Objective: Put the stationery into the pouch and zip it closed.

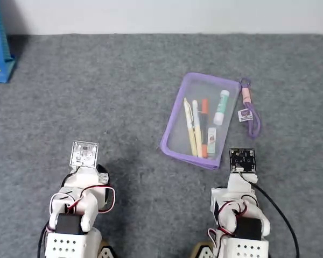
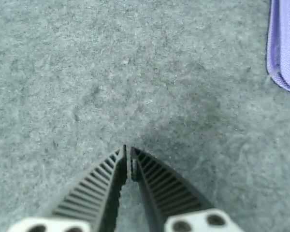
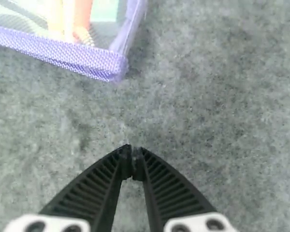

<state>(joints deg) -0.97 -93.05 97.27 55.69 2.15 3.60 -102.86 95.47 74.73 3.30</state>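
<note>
On mat: pouch holds pens, glue stick; left gripper, right gripper closed, empty.

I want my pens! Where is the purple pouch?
In the high view the purple pouch lies on the grey carpet, right of centre, just beyond the right gripper, with a purple strap beside it.

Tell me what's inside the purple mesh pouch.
Through the purple mesh pouch show two yellow pens, an orange pen, a green-and-white glue stick and a small pale block. Anything beneath them is hidden.
</note>
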